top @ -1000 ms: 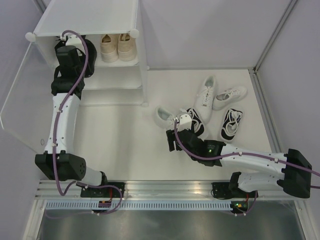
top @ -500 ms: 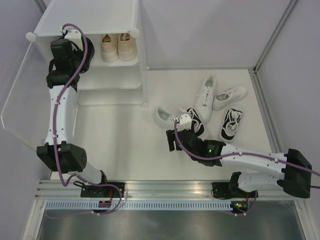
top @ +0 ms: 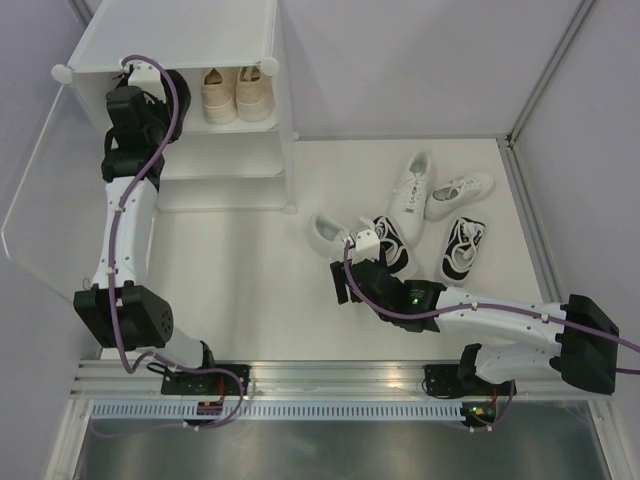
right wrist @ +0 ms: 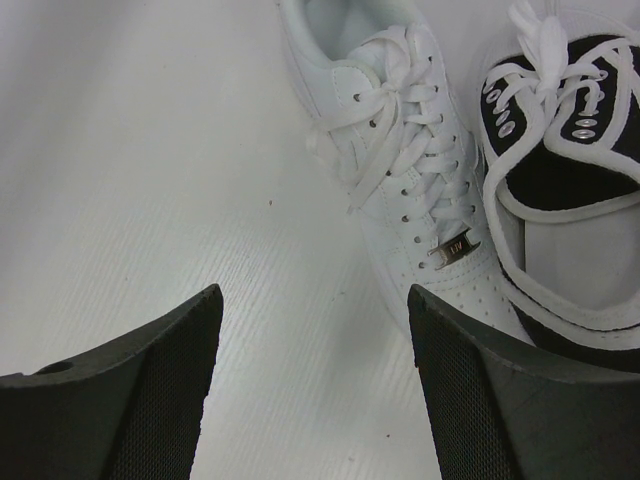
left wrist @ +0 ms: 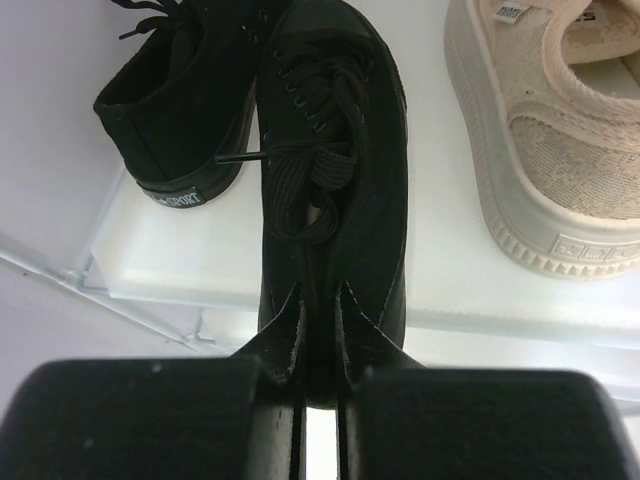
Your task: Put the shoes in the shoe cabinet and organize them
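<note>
Label (left wrist: 180, 197), black shoe (left wrist: 170, 110) heel: "SPORT" | left claw (left wrist: 320, 300) pinches mate (left wrist: 340, 130)

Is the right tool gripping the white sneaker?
No, the right tool stands wide open, and the white sneaker lies ahead of it, not clamped between its fingers.

top cam: I'm looking down from above and behind the arm bases, facing far. It sits well back, so I get everything from the shoe cabinet (top: 180, 35) far left to the table (top: 250, 270).
left wrist cam: really close. It looks past the left gripper (left wrist: 319, 300) into a cabinet shelf, with a black shoe (left wrist: 375, 180) centre and a beige shoe (left wrist: 560, 160) on the right.
right wrist cam: low over the table, aimed down past the right gripper (right wrist: 315, 295) at a white shoe (right wrist: 400, 200) and a black-and-white shoe (right wrist: 560, 180).
overlap: the top cam shares the beige shoe with the left wrist cam, and the white shoe and black-and-white shoe with the right wrist cam.
</note>
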{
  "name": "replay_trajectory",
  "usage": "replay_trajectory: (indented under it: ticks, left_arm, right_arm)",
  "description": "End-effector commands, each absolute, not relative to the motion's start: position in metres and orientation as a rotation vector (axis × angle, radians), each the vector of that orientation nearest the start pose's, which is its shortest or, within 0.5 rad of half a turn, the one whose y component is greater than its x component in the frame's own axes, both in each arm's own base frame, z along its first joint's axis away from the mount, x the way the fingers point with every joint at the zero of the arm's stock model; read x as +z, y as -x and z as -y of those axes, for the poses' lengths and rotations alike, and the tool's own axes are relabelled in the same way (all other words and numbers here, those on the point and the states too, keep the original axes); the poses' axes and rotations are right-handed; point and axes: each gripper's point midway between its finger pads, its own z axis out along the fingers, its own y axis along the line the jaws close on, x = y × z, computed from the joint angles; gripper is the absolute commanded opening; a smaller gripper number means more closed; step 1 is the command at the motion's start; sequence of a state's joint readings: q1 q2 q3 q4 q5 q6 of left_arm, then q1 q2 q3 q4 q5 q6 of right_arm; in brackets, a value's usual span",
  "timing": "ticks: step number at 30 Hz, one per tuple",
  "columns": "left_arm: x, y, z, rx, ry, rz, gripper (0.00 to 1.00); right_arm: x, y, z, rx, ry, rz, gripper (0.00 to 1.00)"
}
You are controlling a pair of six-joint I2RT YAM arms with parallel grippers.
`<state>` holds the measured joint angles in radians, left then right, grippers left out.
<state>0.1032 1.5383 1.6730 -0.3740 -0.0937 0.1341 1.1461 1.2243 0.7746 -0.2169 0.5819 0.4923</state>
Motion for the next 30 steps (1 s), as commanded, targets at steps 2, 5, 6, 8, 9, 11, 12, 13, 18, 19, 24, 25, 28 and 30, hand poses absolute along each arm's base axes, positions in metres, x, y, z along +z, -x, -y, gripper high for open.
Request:
replay_trajectory:
  ticks: [2, 5, 6, 8, 9, 11, 12, 13, 18, 19, 24, 25, 28, 30]
  left_arm:
    - [0.436, -0.488, -0.076, 0.212, 0.116, -1.54, 0.02]
    - [0.44, -0.492, -0.077, 0.218, 0.112, -1.523, 0.02]
    - [0.441, -0.494, -0.079, 0.217, 0.109, -1.523, 0.02]
    - [0.445, -0.499, -0.077, 0.213, 0.089, -1.514, 0.02]
    - [0.446, -0.501, -0.077, 0.214, 0.088, -1.512, 0.02]
    - [0.449, -0.505, -0.078, 0.214, 0.087, -1.506, 0.02]
    - [0.45, -0.506, -0.076, 0.204, 0.079, -1.505, 0.02]
    - [0.45, -0.508, -0.076, 0.203, 0.076, -1.503, 0.02]
    - [0.455, -0.516, -0.082, 0.224, 0.098, -1.484, 0.02]
    - [0.461, -0.516, -0.084, 0.232, 0.1, -1.472, 0.02]
    - [0.457, -0.526, -0.088, 0.233, 0.124, -1.466, 0.02]
    - [0.453, -0.528, -0.089, 0.232, 0.125, -1.472, 0.02]
    - [0.441, -0.535, -0.093, 0.242, 0.139, -1.49, 0.02]
    - [0.437, -0.539, -0.097, 0.252, 0.159, -1.485, 0.02]
  right_arm:
    - [0.143, -0.214, -0.276, 0.333, 0.362, -2.071, 0.79]
    - [0.143, -0.213, -0.275, 0.335, 0.358, -2.072, 0.79]
    - [0.143, -0.214, -0.274, 0.334, 0.354, -2.07, 0.79]
    - [0.142, -0.214, -0.273, 0.332, 0.352, -2.069, 0.79]
    - [0.144, -0.213, -0.273, 0.332, 0.357, -2.066, 0.79]
    - [0.142, -0.214, -0.271, 0.321, 0.355, -2.067, 0.79]
    - [0.143, -0.214, -0.27, 0.317, 0.352, -2.065, 0.79]
    - [0.143, -0.215, -0.27, 0.317, 0.349, -2.065, 0.79]
    - [0.143, -0.215, -0.268, 0.307, 0.353, -2.065, 0.79]
    - [0.142, -0.214, -0.268, 0.304, 0.358, -2.066, 0.79]
    - [0.142, -0.215, -0.267, 0.297, 0.355, -2.063, 0.79]
    - [0.142, -0.215, -0.266, 0.294, 0.354, -2.064, 0.79]
    - [0.14, -0.215, -0.266, 0.29, 0.359, -2.067, 0.79]
    - [0.139, -0.215, -0.265, 0.285, 0.361, -2.068, 0.79]
